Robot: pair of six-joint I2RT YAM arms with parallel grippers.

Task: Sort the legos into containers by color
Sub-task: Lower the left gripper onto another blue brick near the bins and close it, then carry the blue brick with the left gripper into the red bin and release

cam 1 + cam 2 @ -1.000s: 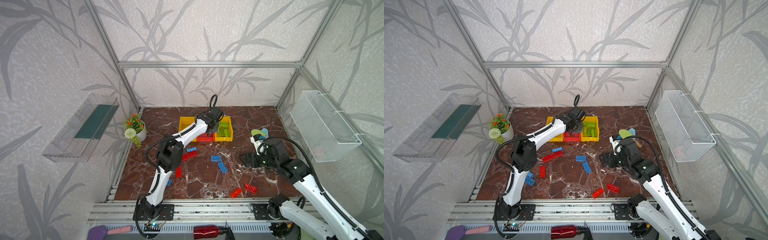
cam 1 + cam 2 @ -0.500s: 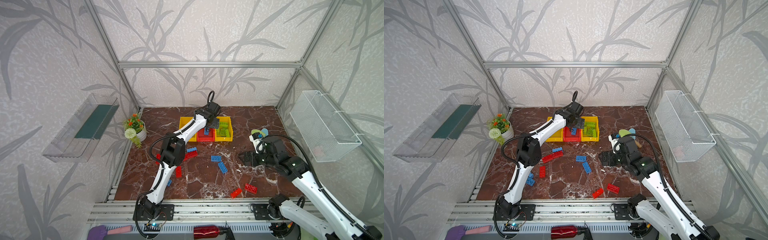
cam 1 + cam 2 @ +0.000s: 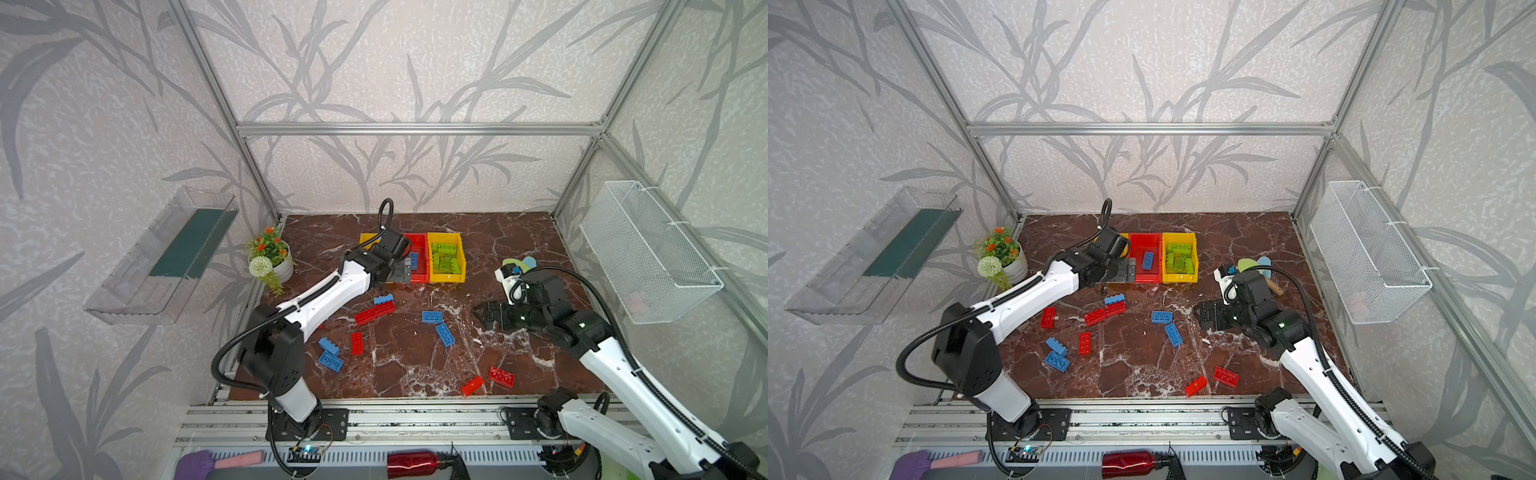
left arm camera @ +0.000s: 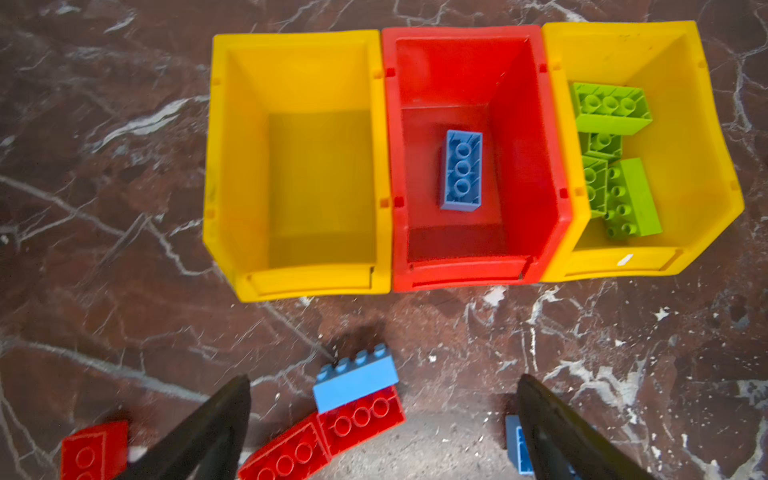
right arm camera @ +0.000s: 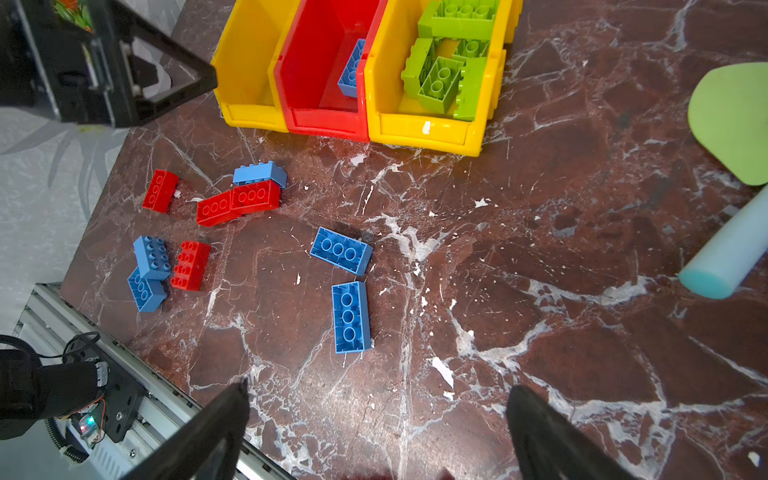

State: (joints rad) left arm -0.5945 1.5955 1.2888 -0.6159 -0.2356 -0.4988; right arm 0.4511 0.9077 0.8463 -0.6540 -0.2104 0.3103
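Observation:
Three containers stand side by side at the back: an empty yellow bin [image 4: 299, 166], a red bin [image 4: 519, 166] holding one blue lego [image 4: 461, 170], and a yellow bin [image 3: 446, 241] with several green legos [image 4: 615, 166]. My left gripper [image 3: 401, 270] [image 4: 384, 380] hangs open and empty just in front of the bins, over a blue lego [image 4: 357, 380] leaning on two red ones [image 4: 324, 432]. My right gripper [image 3: 484, 316] [image 5: 379, 386] is open and empty above bare floor, right of two blue legos [image 5: 341, 250] [image 5: 350, 316]. More red and blue legos [image 3: 330, 353] lie scattered at the left.
Two red legos [image 3: 501, 376] lie near the front edge. A flower pot [image 3: 270, 259] stands at the back left. Green and blue utensils [image 3: 519, 264] lie behind my right arm. A clear tray [image 3: 166, 257] and a wire basket [image 3: 648, 253] hang on the side walls.
My left gripper opened over the bins, let go the blue lego into the red bin, and drew back to the bins' front. My right gripper opened a little wider.

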